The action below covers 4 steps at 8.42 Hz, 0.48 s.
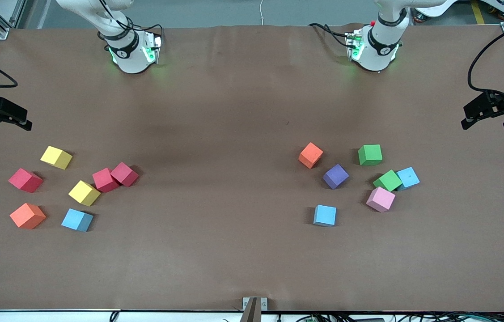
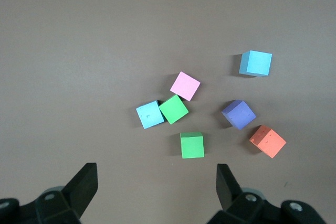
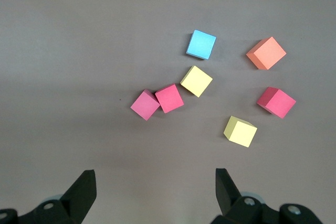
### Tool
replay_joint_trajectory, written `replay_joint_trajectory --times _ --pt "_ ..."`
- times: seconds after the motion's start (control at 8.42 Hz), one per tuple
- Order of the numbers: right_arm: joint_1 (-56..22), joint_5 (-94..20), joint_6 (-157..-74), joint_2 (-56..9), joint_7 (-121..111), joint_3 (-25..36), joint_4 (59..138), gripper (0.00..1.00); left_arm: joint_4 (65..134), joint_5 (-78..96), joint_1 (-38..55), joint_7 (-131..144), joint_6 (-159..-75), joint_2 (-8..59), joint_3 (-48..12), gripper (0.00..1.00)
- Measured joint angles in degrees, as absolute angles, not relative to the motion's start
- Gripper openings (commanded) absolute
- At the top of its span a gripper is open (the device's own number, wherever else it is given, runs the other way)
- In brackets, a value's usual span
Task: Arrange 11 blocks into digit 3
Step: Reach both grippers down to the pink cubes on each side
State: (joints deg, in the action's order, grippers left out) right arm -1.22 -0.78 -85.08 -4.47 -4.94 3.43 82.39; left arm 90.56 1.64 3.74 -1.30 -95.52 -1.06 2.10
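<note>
From the front, fourteen blocks lie loose on the brown table in two clusters of seven, with no digit 3 formed and no row or long axis to read. The right gripper hangs wide open and empty over the right arm's end of the table; below it lie the yellow pair, three red cubes, one orange and one light blue. The left gripper hangs wide open and empty over the left arm's end, with the second cluster toward the table's middle from it: orange, purple, two green, pink, two light blue. The left wrist view shows spread fingers touching nothing, with seven cubes ahead, the green cube closest. The right wrist view shows parted fingers equally empty, seven cubes ahead, a yellow one closest, two red cubes touching.
</note>
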Motion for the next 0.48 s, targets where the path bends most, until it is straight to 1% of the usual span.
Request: replay_joint_trajectory --times 0.48 --pt "-1.31 -0.89 -84.2 -4.61 -5.13 3.16 83.44 1.0 90.7 1.64 3.74 -1.62 -95.29 -0.75 2.05 1.0"
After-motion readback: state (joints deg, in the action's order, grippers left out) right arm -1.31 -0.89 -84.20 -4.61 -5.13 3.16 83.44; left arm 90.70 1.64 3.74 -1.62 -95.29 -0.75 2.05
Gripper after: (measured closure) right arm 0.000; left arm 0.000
